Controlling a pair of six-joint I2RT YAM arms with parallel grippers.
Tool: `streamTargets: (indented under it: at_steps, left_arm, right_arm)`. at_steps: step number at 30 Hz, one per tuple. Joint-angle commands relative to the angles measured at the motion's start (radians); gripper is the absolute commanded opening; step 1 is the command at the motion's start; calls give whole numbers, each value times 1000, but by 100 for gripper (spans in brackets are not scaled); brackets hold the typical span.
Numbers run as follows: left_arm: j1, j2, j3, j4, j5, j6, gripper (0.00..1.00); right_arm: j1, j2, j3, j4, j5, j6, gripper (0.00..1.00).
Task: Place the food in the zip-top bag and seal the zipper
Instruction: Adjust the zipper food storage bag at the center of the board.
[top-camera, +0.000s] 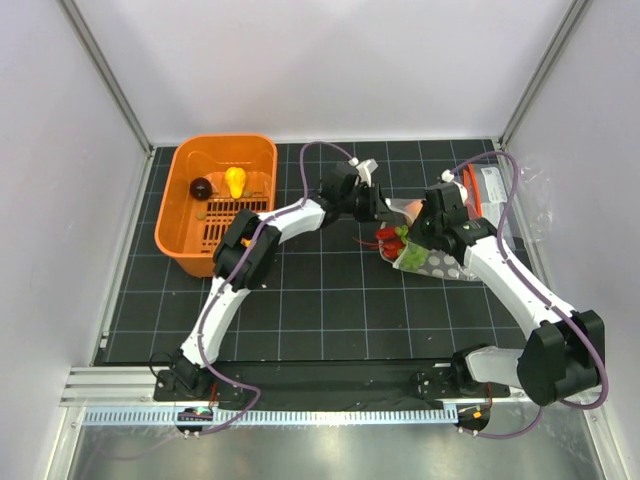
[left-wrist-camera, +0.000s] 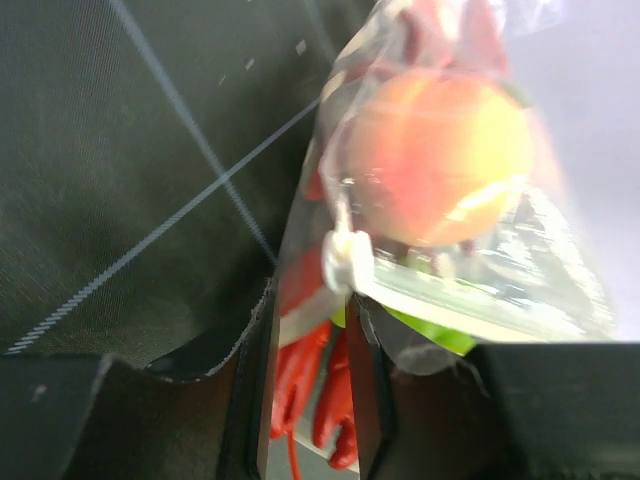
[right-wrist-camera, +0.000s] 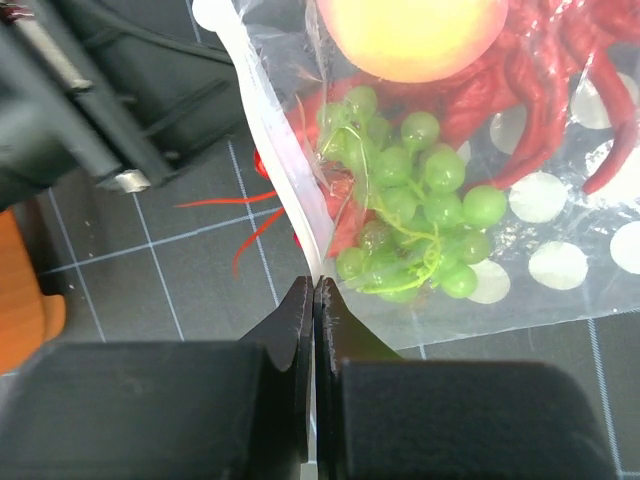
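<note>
Reading the top view from the left, you find the basket (top-camera: 175, 200) at 10 o'clock on the table (top-camera: 320, 310). It holds a yellow piece and a dark round one.

The left gripper (top-camera: 378, 207) reaches to the bag (top-camera: 440, 262), which lies at 3 o'clock from the table centre. In its wrist view the jaws stand a narrow gap apart, with the bag's edge and a lobster claw showing in that gap. No pinch on the film is visible. This position most likely prepares it to press the strip.

All the food is inside the bag, except for the lobster's thin feelers, which stick out of the mouth:
- the peach (right-wrist-camera: 415, 35) at 12 o'clock in the right wrist view;
- the lobster (right-wrist-camera: 540, 70) at 1 o'clock;
- the grapes (right-wrist-camera: 415, 200) at centre.

The film is clear with white dots and it creases around the contents.

The right gripper (right-wrist-camera: 314, 290) is fully closed on the zipper (right-wrist-camera: 270, 150) at the bag's edge. This grip probably anchors the mouth so that the strip stays taut. You cannot tell from these views whether any part of the zipper is pressed closed. Treat sealing as the remaining step.
</note>
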Motion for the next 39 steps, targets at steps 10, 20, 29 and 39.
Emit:
streamTargets:
  at_steps: [10,20,29,39]
  left_arm:
    - [-10,23,37,92,22,-46,1]
    - [8,-21,42,3,18,-88,0]
    - [8,-17,51,-16,19,-110,0]
    - [10,-30,28,-28,21,-88,0]
  right_arm:
    - [58,17,92,-121,162,-12,19]
    - [280,-14,45,-218,395,-3,57]
    - [351,46,-34,-246,444,60,60]
    - [357,190,3,-164,469,42,59]
